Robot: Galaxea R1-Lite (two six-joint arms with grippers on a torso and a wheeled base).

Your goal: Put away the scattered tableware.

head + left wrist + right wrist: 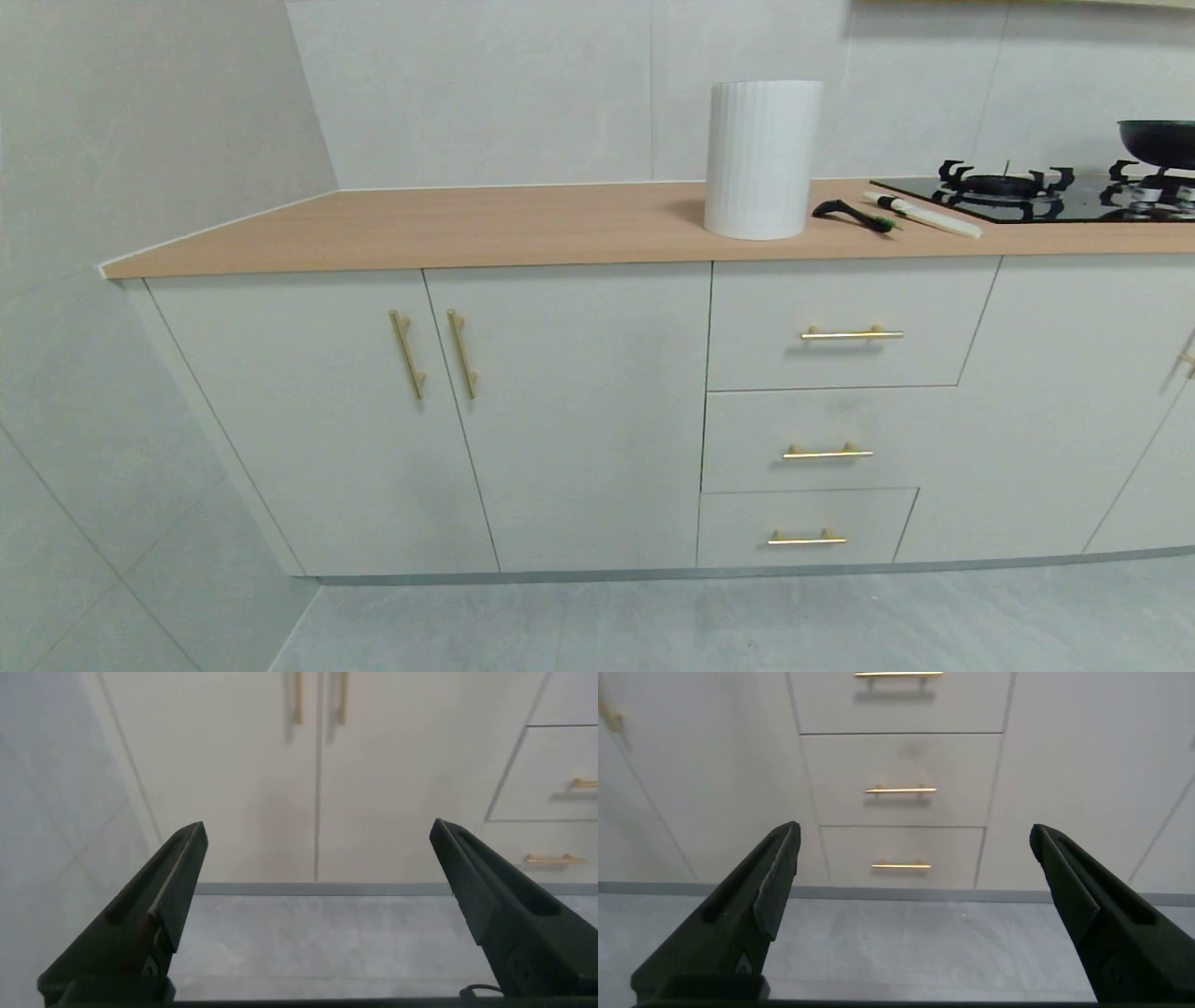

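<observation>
On the wooden countertop [467,229] stands a tall white ribbed container [762,159]. Just right of it lie a black-handled peeler [851,216] and a white-sheathed knife [924,215]. My left gripper [318,882] hangs open low before the double cabinet doors [318,765], above the floor. My right gripper [915,882] is open too, low in front of the drawer stack [901,789], nothing between its fingers.
A black gas hob [1046,196] with a dark pan [1158,142] sits at the counter's right end. Below are two doors with gold handles [434,353] and three drawers [845,333]. Grey tiled floor [653,625] lies in front; a wall closes the left side.
</observation>
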